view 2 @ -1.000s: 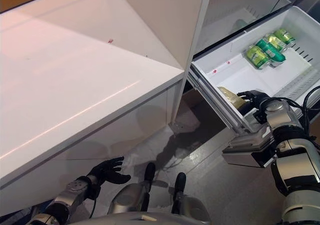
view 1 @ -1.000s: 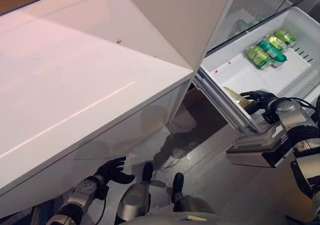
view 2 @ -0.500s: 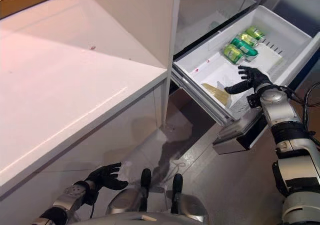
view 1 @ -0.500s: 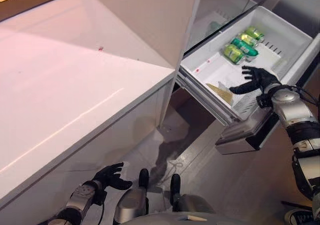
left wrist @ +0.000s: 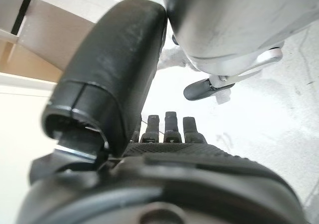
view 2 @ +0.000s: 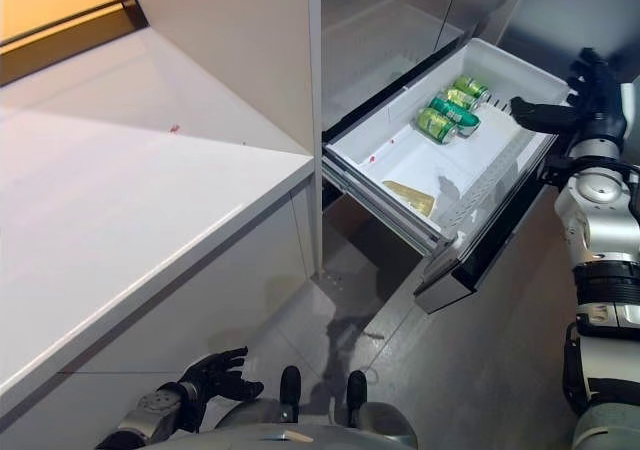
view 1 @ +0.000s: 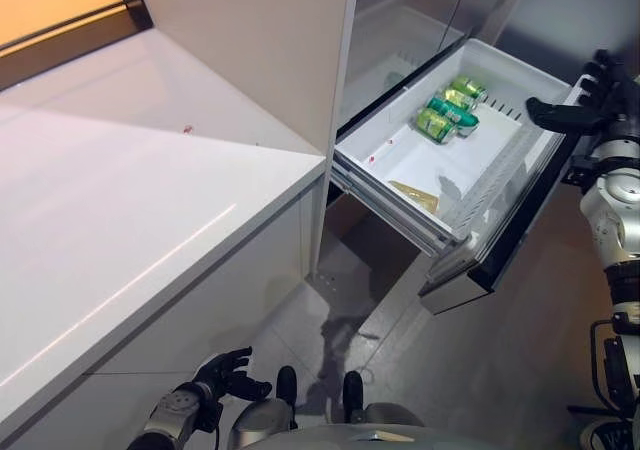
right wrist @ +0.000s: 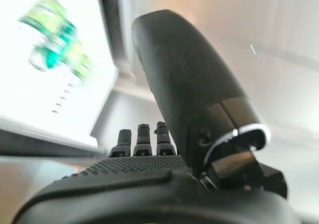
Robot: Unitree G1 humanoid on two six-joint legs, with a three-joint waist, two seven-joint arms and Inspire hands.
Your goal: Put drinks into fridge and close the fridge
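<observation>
The white fridge drawer (view 1: 405,160) stands pulled out, with green cans (view 1: 447,110) lying together at one end. They also show in the right eye view (view 2: 450,111) and blurred in the right wrist view (right wrist: 55,45). My right hand (view 1: 575,112) is raised just outside the drawer's dark front panel, near its far corner. It is open and empty with straight fingers (right wrist: 142,139). My left hand (view 1: 226,375) hangs low by the counter's front, open and empty, and shows in its own wrist view (left wrist: 164,157).
A flat tan thing (view 1: 414,197) lies on the drawer floor near its front. The drawer's dark front panel (view 1: 512,238) juts out over the grey floor. A long white counter (view 1: 130,200) runs along the left, with the fridge body (view 2: 380,30) behind.
The camera has shifted. My right hand has come up out of the drawer, away from the tan thing, and now sits outside the front panel. The left hand stays low.
</observation>
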